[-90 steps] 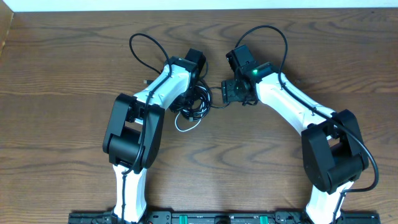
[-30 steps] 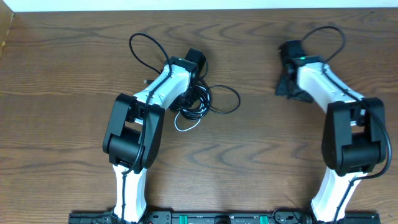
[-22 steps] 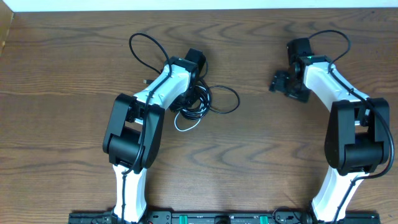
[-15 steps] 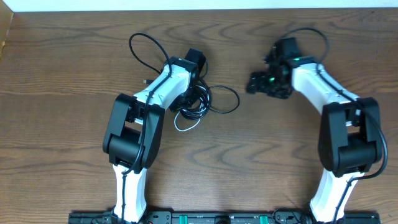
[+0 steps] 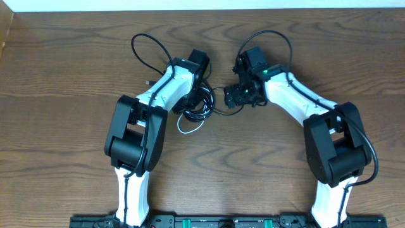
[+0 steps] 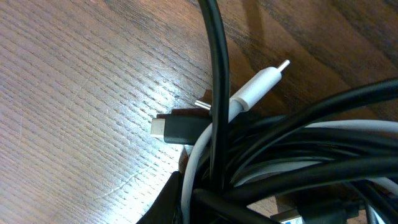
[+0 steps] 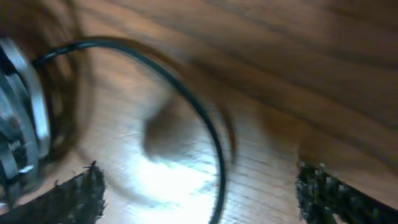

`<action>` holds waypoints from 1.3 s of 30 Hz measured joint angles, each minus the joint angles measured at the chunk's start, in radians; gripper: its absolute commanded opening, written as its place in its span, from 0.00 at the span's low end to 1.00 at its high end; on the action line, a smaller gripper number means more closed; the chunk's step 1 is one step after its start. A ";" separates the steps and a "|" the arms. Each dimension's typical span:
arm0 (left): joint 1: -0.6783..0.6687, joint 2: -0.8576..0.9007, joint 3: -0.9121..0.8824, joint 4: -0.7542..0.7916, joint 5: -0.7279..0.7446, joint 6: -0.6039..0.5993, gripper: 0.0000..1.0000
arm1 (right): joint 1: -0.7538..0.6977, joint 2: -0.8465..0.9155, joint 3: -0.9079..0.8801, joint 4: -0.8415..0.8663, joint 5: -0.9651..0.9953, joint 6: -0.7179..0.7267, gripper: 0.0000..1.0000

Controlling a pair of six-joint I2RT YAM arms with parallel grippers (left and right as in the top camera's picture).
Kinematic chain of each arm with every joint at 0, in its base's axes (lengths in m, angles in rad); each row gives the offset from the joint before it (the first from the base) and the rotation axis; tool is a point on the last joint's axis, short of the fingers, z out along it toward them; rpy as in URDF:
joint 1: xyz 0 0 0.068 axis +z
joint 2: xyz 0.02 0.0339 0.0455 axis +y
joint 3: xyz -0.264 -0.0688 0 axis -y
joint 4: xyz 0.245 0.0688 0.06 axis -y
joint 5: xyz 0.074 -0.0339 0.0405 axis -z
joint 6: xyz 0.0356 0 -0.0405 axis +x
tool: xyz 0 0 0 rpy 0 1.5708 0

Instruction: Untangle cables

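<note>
One second back, the right tool (image 5: 234, 96) was to the right of the middle of the desk (image 5: 76, 63), a short way from the cables (image 5: 201, 109). A black loop it had left trailing lay spread to the right of the heap. Now the arm has swung in again and hangs over that loop, just beside the bundle, and its fingers have spread wide. The right wrist view is blurred, but it shows the two fingertips far apart with one black strand (image 7: 205, 130) curving across the desk between them. I judge this to be a fresh approach for another pull, with nothing gripped by that side yet.

The left tool (image 5: 199, 92) has not shifted. It sits on the heap near the middle of the desk with its fingers together. It appears to pinch the cords as an anchor, though the cords hide the fingers themselves.

The bundle is still mostly knotted. Several thin black cords are coiled over one another, and a white cord's loop (image 5: 185, 128) pokes out on the near side. Up close, the white plug (image 6: 258, 87) and a black plug (image 6: 177, 127) stick out from under crossing black strands.
</note>
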 measured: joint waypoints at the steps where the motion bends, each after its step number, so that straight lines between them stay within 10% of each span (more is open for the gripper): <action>1: 0.000 0.000 0.000 0.000 0.000 0.000 0.08 | 0.006 0.000 0.000 0.000 0.026 0.000 0.99; 21: 0.000 0.000 0.000 0.000 0.000 0.000 0.08 | -0.003 0.000 0.000 -0.028 0.349 -0.010 0.88; 39: 0.000 0.000 0.000 0.000 0.000 0.000 0.08 | -0.119 0.000 0.000 -0.077 0.404 -0.011 0.99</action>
